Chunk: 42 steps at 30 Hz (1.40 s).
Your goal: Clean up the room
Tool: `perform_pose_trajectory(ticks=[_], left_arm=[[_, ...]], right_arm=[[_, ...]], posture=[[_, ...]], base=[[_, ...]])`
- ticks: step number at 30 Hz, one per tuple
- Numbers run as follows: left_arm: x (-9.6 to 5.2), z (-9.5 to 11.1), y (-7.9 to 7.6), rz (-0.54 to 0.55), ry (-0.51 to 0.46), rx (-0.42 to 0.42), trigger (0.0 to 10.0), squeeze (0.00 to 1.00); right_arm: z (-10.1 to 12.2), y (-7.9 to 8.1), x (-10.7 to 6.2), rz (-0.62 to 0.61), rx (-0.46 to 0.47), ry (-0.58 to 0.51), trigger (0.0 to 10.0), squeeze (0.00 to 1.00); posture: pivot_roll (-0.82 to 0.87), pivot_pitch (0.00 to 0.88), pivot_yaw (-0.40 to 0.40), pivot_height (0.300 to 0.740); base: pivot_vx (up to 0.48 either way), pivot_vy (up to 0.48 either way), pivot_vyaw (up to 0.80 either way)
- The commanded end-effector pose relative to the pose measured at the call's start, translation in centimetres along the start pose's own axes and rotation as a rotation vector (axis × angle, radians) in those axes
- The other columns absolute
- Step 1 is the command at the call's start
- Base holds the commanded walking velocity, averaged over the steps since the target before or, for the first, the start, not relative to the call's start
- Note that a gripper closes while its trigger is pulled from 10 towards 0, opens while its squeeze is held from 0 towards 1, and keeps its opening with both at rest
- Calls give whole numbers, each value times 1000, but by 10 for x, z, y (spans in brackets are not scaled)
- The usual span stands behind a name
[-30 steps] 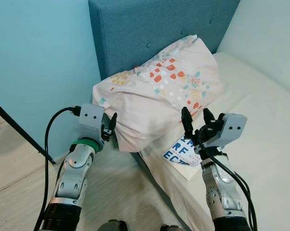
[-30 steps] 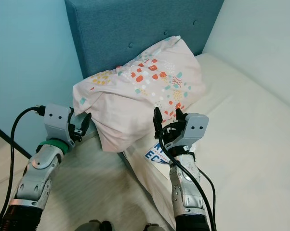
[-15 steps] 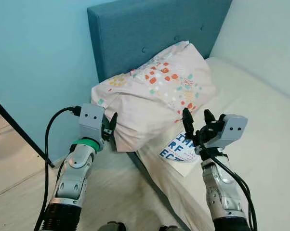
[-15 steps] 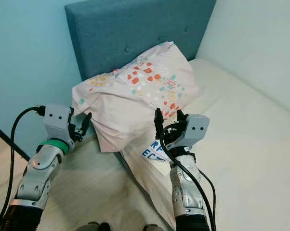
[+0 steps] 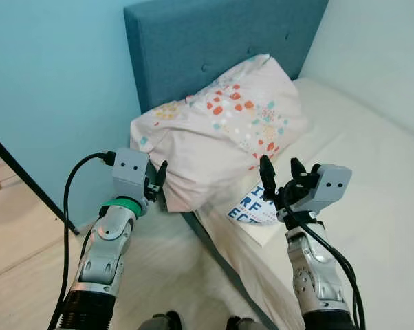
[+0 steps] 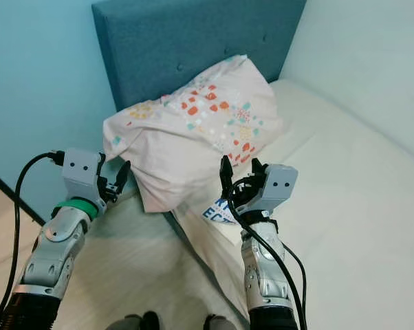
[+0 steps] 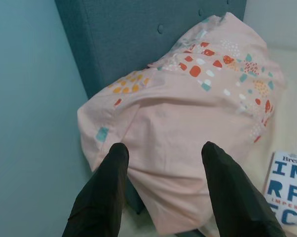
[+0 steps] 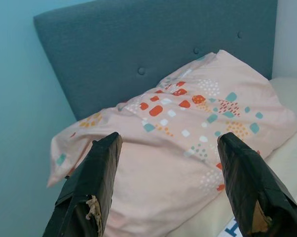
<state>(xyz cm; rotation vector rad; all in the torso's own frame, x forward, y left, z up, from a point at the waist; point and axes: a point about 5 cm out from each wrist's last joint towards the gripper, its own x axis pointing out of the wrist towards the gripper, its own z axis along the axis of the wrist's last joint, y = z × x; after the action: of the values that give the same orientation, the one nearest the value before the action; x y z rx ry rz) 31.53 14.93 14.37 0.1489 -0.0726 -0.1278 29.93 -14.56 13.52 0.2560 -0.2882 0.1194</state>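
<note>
A teal wall (image 5: 56, 82) and a blue headboard (image 5: 193, 48) close off the corner where the bed (image 5: 372, 165) stands; from the head views, a spotted pillow (image 5: 221, 137) leans on the headboard and overhangs the bed's near edge, with a book (image 5: 252, 210) lying beside the pillow. The left gripper (image 5: 159, 180) hovers just off the pillow's overhanging end, and the right gripper (image 5: 279, 180) hangs above the book, jaws spread and empty. A black bar (image 5: 28, 182) slants across the floor at the left. In the left wrist view, the left jaws stand apart with the pillow straight ahead and the book at its far corner. In the right wrist view, the wide-apart fingers (image 8: 89, 190) frame the pillow against the headboard. I'd judge the book the thing to tidy: come down squarely on it, clear of the pillowcase. There's open mattress to the right; the wall hems in the left.
</note>
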Motion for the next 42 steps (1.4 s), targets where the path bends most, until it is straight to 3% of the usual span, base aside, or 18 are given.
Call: perform_pose_trajectory(ticks=[1,42], left_arm=[[-2,-7,-1,-5,26,-3,10000,0],[-5,-15,-1,2,52,-3,10000,0]], right_arm=[[-5,-4,-4,-21,3,16,10000,0],[-19,-8,-9,-17,-28,78,10000,0]], posture=[[66,64,30,733],[64,65,23,733]], base=[[-364,0,0],[-333,0,0]])
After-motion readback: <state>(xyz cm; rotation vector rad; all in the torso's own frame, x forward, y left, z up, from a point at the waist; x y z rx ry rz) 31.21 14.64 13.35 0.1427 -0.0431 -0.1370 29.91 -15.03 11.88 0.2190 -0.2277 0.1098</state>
